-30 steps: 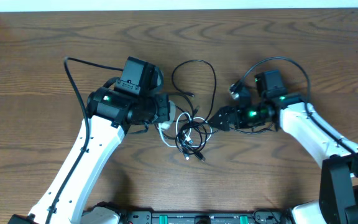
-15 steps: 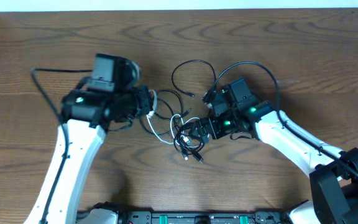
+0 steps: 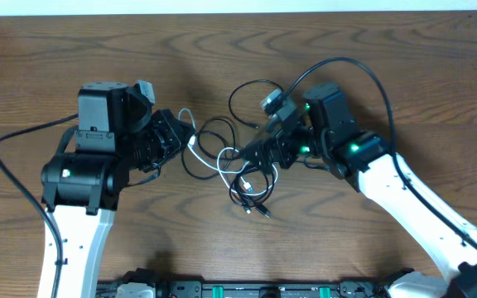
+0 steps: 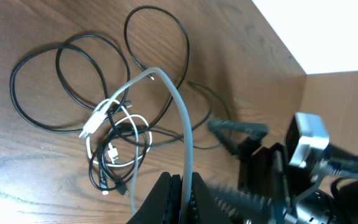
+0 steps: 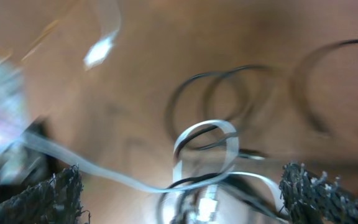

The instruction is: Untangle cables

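Left of the wooden table's (image 3: 404, 58) middle, the left gripper (image 4: 178, 198) has its fingers pressed together on the white cable (image 4: 186, 127) — the cord rises from the grip in an arch, clear of the wood, then drops to a plug that hangs free. The black cables (image 3: 251, 184) lie at mid-table in loose overlapping loops, one reaching toward the far edge, with a tighter knot on the near side where the white cord winds through them. At the heap's right side the right gripper (image 3: 248, 151) hangs over the knot, fingers spread wide, holding nothing — its wrist view is blurred.
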You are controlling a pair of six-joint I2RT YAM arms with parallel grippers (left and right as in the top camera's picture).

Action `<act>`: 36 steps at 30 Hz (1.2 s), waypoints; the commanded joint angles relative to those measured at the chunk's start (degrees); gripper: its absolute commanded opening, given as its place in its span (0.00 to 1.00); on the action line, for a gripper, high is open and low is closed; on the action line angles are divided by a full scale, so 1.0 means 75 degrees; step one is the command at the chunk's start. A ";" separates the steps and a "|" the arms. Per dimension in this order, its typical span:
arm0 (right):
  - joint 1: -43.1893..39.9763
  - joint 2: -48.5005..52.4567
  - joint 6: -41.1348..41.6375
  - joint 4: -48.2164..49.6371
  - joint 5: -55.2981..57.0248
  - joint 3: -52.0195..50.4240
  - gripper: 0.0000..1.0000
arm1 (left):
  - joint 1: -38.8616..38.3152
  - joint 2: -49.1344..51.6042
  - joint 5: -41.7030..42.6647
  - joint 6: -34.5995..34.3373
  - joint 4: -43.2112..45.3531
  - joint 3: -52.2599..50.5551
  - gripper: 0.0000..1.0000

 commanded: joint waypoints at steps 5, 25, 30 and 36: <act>0.0125 -0.0087 0.1658 -0.0475 0.0793 0.0093 0.99 | 0.0038 -0.0096 -0.0087 -0.0356 -0.0268 0.0233 0.08; 0.2579 -0.0050 -0.1183 -0.0697 0.2556 0.0050 0.99 | 0.0041 -0.0093 0.2570 -0.2818 0.0644 0.0236 0.07; 0.2629 0.0245 -0.1172 -0.0525 0.2853 0.0009 0.99 | 0.0041 -0.0093 0.3573 -0.3366 0.1338 0.0236 0.08; 0.2629 0.1020 -0.0889 0.0015 0.2830 0.0009 0.96 | 0.0041 -0.0099 0.3585 -0.3736 0.1626 0.0236 0.08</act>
